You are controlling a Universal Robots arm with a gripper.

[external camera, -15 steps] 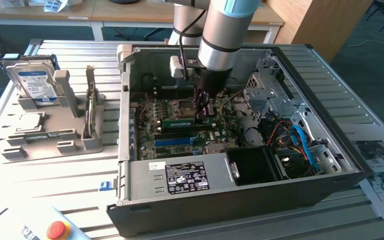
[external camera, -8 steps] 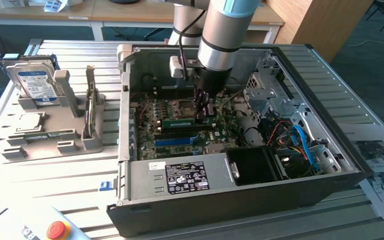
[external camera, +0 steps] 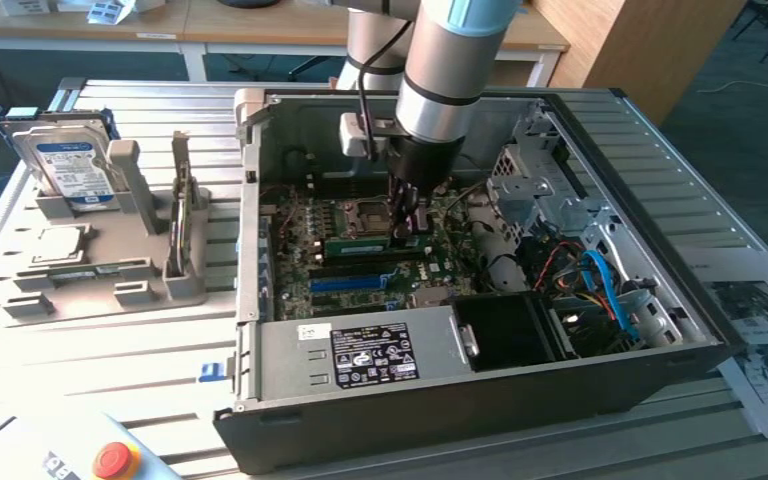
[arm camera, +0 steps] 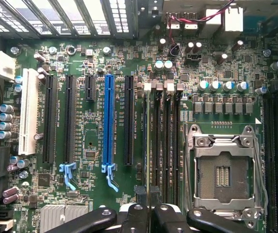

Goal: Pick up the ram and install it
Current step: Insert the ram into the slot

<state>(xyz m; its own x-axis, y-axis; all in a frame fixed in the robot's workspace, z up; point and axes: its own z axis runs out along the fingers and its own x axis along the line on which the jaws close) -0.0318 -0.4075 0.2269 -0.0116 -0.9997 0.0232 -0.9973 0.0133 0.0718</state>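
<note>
We see the jaws [external camera: 407,230] low inside the open case [external camera: 704,345], nearly together and clamped on the ram [external camera: 359,243]. The ram stands on edge along the memory slots [arm camera: 164,145], just beside the empty processor socket [arm camera: 223,172]. In the wrist view the fingertips [arm camera: 141,193] pinch over the slot nearest the blue connector [arm camera: 109,121]. On the tabletop [external camera: 91,370], at the exterior view's left, a rack [external camera: 131,215] holds a hard drive [external camera: 71,165].

An open computer case [external camera: 491,415] sits on the slatted bench [external camera: 117,340]. Its motherboard [arm camera: 92,145] bears an empty CPU socket [arm camera: 223,175] and a blue expansion slot [arm camera: 109,121]. A hard drive [external camera: 71,170] stands upright in a grey holder [external camera: 157,270].
</note>
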